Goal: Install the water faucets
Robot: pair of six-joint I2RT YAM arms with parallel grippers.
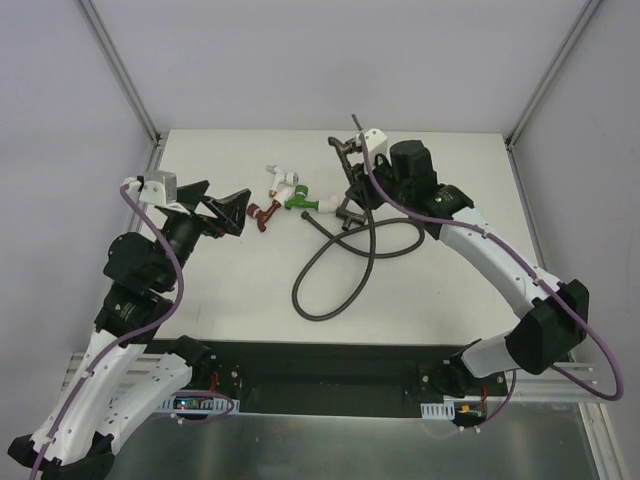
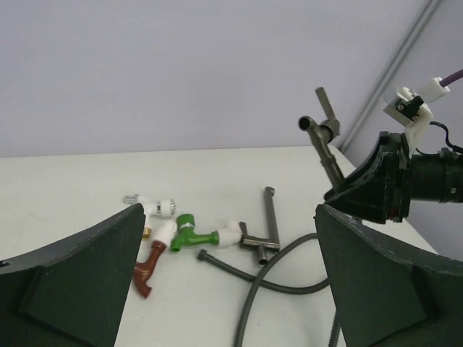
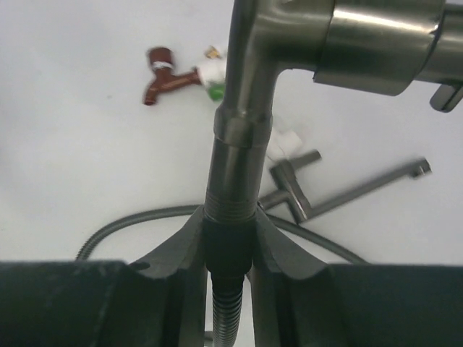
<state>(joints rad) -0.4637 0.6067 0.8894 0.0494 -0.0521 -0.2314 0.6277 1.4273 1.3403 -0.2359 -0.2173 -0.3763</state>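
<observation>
Left gripper: I see it [image 1: 218, 205] spread as wide as it goes, with nothing between its fingers [image 2: 79, 282]. It sits at the left side of the table [image 1: 200, 290] and faces the loose taps.
Right gripper: its jaws [image 3: 228, 242] are closed tight on a dark collar directly below the threaded stem of the metal faucet [image 3: 242, 108]. I cannot tell whether that collar belongs to the faucet or to the hose.
Metal faucet: it is held off the table at the far right of centre, stem down and roughly upright. Its spout and lever stick out above the right gripper in the left wrist view.
Red faucet: it [image 1: 265, 213] lies on its side on the table, the closest of the loose taps to the left gripper and just beside the green one.
Green faucet: it [image 1: 298, 200] lies flat with a white piece at one end, between the red faucet and the T-shaped pipe piece.
White faucet: it [image 1: 280, 178] lies just behind the red and green ones, toward the far edge.
T-shaped pipe piece: it [image 2: 264, 231] lies flat just right of the green faucet's white end.
Hose: it [image 1: 335, 280] loops across the middle of the table. One end lies free near the green faucet and the other rises to the right gripper.
</observation>
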